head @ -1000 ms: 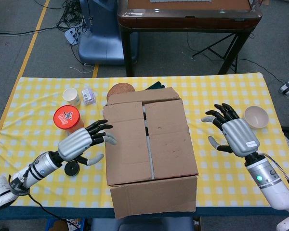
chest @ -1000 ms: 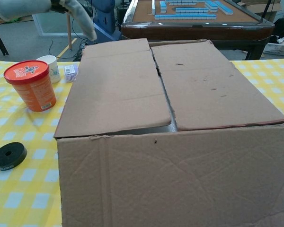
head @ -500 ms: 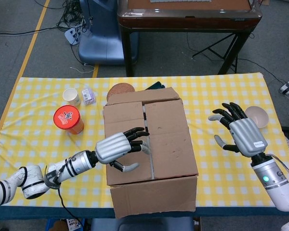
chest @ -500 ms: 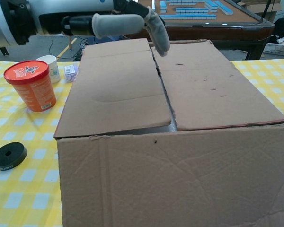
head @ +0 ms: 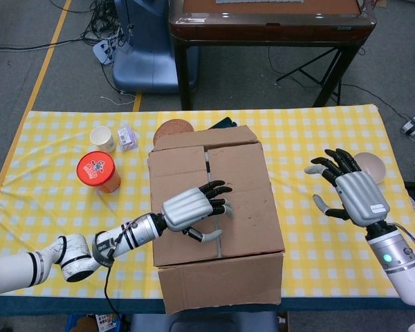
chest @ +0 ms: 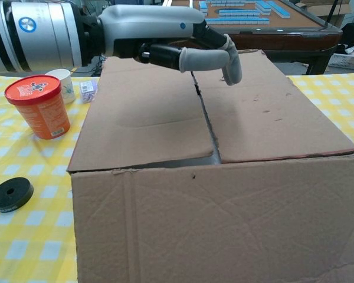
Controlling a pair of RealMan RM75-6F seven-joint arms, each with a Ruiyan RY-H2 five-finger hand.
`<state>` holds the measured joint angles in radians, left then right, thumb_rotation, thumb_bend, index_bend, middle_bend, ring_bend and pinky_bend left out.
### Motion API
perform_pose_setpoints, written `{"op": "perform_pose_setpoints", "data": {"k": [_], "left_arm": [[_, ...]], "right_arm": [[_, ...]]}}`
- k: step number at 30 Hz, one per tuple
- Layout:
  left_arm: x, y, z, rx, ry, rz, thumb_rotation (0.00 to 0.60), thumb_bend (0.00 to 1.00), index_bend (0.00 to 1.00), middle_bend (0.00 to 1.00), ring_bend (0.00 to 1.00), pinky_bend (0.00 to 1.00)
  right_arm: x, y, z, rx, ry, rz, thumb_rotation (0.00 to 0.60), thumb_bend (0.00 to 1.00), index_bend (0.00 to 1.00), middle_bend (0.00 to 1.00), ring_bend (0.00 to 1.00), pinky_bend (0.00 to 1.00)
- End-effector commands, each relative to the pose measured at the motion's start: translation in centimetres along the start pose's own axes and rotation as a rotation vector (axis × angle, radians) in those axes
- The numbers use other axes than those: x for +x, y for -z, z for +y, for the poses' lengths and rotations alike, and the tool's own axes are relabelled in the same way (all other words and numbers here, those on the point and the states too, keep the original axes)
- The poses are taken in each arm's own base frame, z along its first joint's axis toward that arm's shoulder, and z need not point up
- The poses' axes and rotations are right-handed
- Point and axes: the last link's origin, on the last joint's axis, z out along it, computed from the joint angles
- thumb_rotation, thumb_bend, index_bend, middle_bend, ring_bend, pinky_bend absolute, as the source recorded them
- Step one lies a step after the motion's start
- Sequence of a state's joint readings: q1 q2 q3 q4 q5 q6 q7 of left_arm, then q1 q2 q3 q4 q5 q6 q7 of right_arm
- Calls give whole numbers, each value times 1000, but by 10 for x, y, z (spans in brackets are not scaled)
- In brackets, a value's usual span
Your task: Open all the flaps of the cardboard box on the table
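Observation:
The brown cardboard box [head: 214, 207] [chest: 224, 194] stands in the middle of the table with its two long top flaps folded down, meeting at a centre seam [head: 214, 200] [chest: 205, 118]. My left hand [head: 194, 207] [chest: 165, 38] hovers over the box top with its fingers spread, its fingertips [head: 220, 202] reaching across the seam; it holds nothing. My right hand [head: 353, 190] is raised to the right of the box, apart from it, fingers spread and empty. Whether the left fingertips touch the cardboard I cannot tell.
An orange tub [head: 97, 171] [chest: 38, 106], a white cup [head: 102, 138], a small clear packet [head: 128, 137] and a black tape roll [chest: 10, 193] lie left of the box. A cork disc [head: 173, 128] is behind it; a beige bowl [head: 373, 166] sits far right.
My left hand has swept right from the table beside the box to above the box top, now over the seam. The right hand has drifted slightly right. The flaps have not moved.

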<state>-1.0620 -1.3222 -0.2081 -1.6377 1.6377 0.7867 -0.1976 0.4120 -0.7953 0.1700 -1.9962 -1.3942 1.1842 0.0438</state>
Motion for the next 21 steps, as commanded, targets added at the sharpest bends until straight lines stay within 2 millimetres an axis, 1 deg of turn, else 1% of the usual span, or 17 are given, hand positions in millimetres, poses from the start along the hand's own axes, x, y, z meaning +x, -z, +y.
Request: {"op": "perform_pose_setpoints", "data": {"k": [1,7,13,17,21], "left_arm": [[-4,-4,0,13,-22,-14,89,425,385,279,52,0],[-9,-5,-1,29,-79,-12,90,425,404,298,59,0],[-14,-4,-4,50,-152,-9,92,425,438,338,89,0],[-16,-3,-5,64,-166,-9,95,425,463,367,110,0],[-19,-2,-6,75,-180,-9,90,425,467,369,112,0]], "right_arm": [[0,1,1,-2,-3,-1,600,356,268,207,61,36],[-2,2,4,-9,-10,-7,600,356,262,206,60,36],[-3,3,6,-10,-16,-8,600,356,262,206,60,36],[-4,3,6,-10,-20,-11,600,355,262,206,60,36],[-5,2,6,-7,-29,-15,600,355,262,206,60,36]]}}
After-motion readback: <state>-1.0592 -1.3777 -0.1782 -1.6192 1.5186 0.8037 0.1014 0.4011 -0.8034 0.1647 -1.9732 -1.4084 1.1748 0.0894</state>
